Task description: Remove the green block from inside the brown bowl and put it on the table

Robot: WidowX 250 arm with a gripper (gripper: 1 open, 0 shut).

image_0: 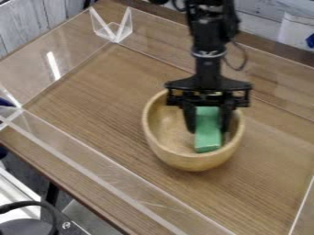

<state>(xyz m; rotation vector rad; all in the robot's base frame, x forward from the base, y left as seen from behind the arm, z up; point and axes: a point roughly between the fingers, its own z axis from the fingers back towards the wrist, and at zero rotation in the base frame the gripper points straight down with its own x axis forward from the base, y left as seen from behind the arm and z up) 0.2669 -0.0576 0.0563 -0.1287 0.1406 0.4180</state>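
No brand, label or writing can be read anywhere in the view. Nearest runs the table's (86, 119) low clear acrylic wall, crossing the lower left corner, with brown wood-grain top beyond it. Right of centre sits the brown bowl (166, 142), round, light tan wood with a thick rim and visible grain. Inside it the green block (208, 130) stands tilted, a flat, elongated, matte mid-green bar, its lower end down near the bowl's floor and its upper end up between the black fingers. The gripper (210, 110) points almost straight down into the bowl from above, its jaws drawn in against the block's upper part and clamping it. The black arm rises from there toward the far edge. At the far left corner stands a small clear acrylic piece (113, 26).
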